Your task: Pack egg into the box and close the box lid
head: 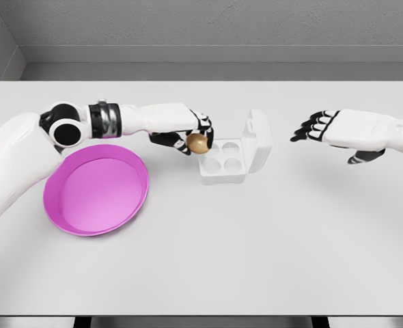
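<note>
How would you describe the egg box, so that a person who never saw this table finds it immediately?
Start from the large pink plate on the left of the white table and look to its right. There stands a small white egg box with four round cups, next to the left hand holding a brown egg. Its lid stands open on the right side, and nothing else here has a lid.

Beside the smooth, matt white egg box (230,158), which looks like plastic, the brown egg (198,143) shows a soft sheen, the magenta bowl (95,188) looks like smooth satin plastic, and the table (256,246) is matt pale grey.
</note>
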Controlling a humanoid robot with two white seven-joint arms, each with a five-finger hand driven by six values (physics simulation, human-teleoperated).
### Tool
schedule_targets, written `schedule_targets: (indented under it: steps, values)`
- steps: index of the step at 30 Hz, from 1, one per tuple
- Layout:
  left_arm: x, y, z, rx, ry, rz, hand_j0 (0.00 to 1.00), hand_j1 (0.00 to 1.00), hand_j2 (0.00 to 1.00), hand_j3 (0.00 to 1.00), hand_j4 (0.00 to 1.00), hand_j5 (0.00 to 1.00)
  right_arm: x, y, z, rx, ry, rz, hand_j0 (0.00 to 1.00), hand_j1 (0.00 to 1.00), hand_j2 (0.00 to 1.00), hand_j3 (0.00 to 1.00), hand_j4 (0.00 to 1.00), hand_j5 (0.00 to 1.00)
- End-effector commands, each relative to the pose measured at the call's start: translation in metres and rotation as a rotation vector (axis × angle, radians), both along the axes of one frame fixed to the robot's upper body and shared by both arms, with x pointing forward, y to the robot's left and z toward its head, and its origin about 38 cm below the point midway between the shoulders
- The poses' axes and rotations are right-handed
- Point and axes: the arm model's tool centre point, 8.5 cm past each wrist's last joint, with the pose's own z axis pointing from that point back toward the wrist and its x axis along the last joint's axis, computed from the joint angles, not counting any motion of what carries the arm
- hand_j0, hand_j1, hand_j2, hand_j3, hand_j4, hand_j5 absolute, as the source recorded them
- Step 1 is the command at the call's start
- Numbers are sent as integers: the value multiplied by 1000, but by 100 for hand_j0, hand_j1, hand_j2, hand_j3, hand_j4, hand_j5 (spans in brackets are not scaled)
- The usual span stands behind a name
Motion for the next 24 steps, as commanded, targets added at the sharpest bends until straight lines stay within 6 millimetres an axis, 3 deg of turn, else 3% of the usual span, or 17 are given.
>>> schedule_targets:
  steps: [1, 9, 24]
  values:
    - [4, -7, -8, -10, 29, 12, 29, 29, 29, 29, 29, 29, 0, -2, 1, 3, -1, -8, 100, 100, 100, 100, 100, 100]
    - [4, -27, -21, 50, 11, -12, 29, 29, 29, 29, 29, 29, 0, -4, 2, 1, 0, -10, 100, 100, 100, 100, 100, 100]
    - [-1, -34, -32, 100, 11, -38, 31, 31, 31, 31, 31, 31, -1, -2, 3, 1, -1, -4, 100, 100, 100, 100, 100, 100]
